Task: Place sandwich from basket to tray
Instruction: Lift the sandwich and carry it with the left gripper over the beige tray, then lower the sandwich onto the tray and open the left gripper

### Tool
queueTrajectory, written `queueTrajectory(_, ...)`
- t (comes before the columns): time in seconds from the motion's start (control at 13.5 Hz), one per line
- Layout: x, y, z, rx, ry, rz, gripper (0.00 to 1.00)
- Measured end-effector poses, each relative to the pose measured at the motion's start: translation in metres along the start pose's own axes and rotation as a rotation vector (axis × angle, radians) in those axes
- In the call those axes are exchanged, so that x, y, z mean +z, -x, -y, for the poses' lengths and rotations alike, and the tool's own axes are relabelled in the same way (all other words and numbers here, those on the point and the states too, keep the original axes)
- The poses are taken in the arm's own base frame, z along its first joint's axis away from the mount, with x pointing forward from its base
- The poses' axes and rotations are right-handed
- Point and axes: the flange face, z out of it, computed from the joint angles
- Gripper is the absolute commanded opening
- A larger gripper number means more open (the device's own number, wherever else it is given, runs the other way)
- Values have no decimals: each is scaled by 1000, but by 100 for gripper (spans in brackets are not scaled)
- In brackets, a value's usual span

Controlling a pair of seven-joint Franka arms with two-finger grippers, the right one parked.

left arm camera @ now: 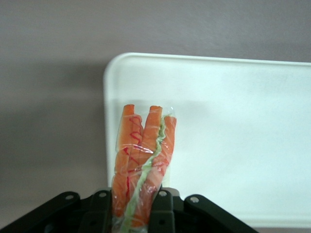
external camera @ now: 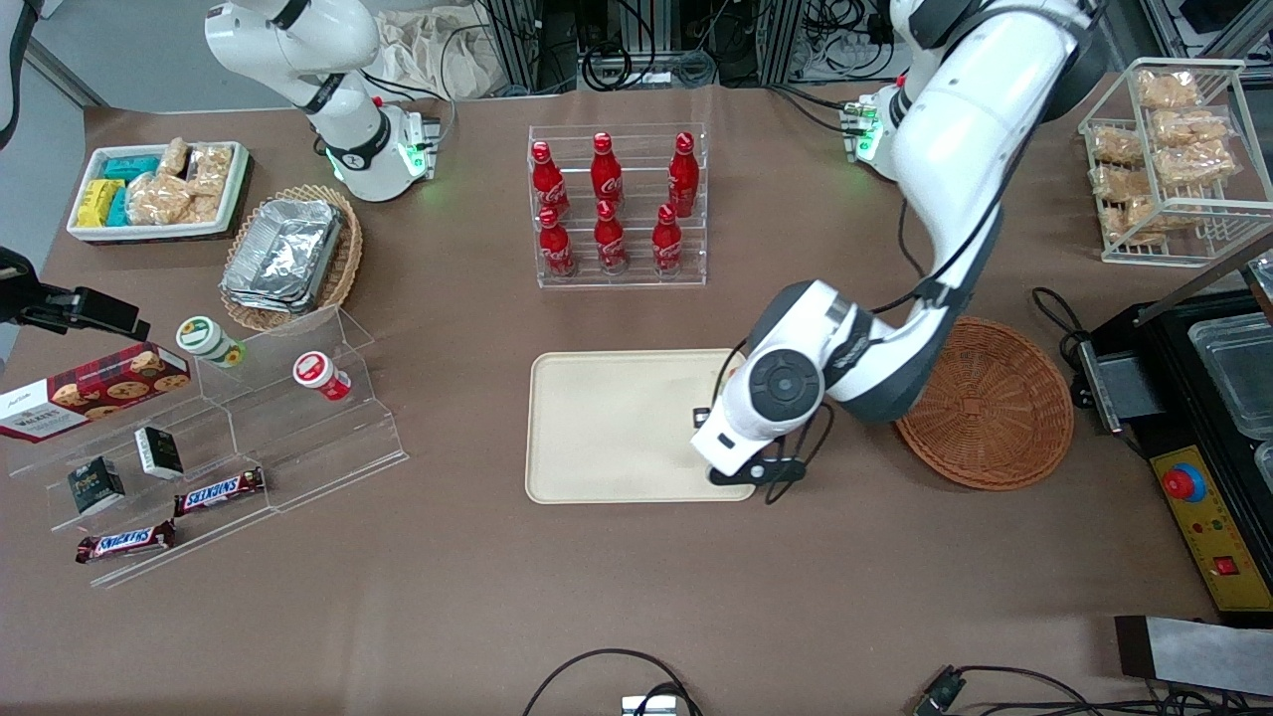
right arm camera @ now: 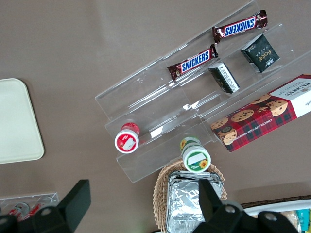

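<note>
Over the cream rectangular plastic tray (left arm camera: 228,131), the left gripper (left arm camera: 132,206) pinches the film-wrapped triangular sandwich (left arm camera: 143,160): light, soft, probably slippery; hold its bread faces gently.

Gripper (left arm camera: 133,213) (with sandwich (left arm camera: 142,160)) above tray (left arm camera: 233,121) corner.

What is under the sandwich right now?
The gripper holds the sandwich above the tray, near its corner. The tray surface directly beneath the sandwich is hidden by it.

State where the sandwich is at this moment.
The sandwich is held in the gripper over the tray's corner nearest the front camera at the basket's end; the front view hides it.
</note>
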Motion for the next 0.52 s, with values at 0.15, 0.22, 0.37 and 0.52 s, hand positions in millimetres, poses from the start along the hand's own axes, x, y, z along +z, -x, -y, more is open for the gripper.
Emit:
queueTrajectory(0.15,14,-3,-2,-22,-1,4,0)
queueTrajectory(0.22,17,-4,-1,-34,-1,6,15)
queueTrajectory(0.37,28,-9,0,-46,10,1,100)
queueTrajectory(0.52,39,-11,0,-55,14,7,100)
